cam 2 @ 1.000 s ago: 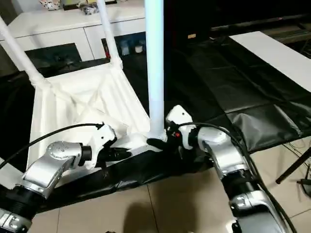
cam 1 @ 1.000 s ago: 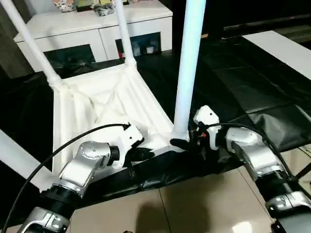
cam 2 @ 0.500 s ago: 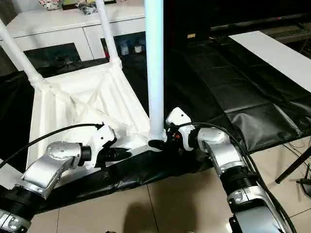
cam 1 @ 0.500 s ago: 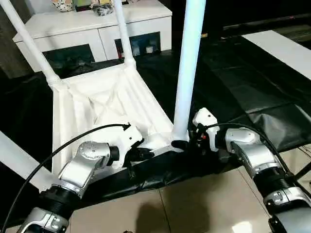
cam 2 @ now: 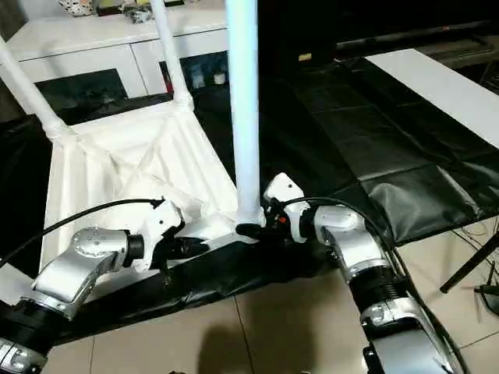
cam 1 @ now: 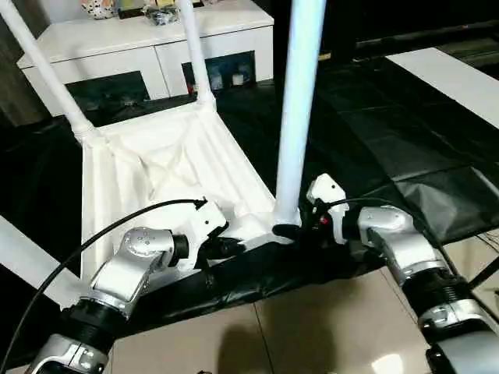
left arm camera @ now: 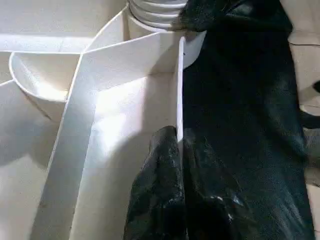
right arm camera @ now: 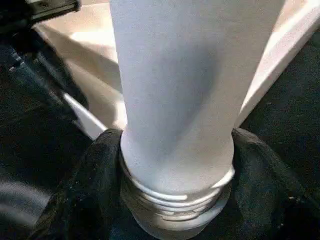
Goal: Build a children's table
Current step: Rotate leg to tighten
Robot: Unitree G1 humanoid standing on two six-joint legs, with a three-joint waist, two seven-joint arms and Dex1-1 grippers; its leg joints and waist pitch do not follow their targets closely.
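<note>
The white tabletop [cam 1: 168, 167] lies upside down on the black-covered work table, with legs standing in its far left [cam 1: 43, 66], far right [cam 1: 193, 51] and near right corners. My right gripper [cam 1: 286, 231] is shut around the base of the near right leg [cam 1: 296, 101], its fingers [right arm camera: 85, 190] on both sides of the threaded end just above the corner socket. My left gripper [cam 1: 226, 247] is shut on the tabletop's near rim [left arm camera: 179, 100], pinching the thin wall between its fingers [left arm camera: 160, 190]. Another white leg [cam 1: 27, 261] crosses the near left.
A white cabinet [cam 1: 148, 47] with dark glass doors stands behind the work table. A white board [cam 1: 452, 78] lies at the far right. The black cover [cam 1: 405, 148] hangs over the near edge above a tiled floor [cam 1: 312, 335].
The right gripper has turned slightly at the leg's base, still clamped there. The left gripper keeps its hold on the rim. The view has shifted a little.
</note>
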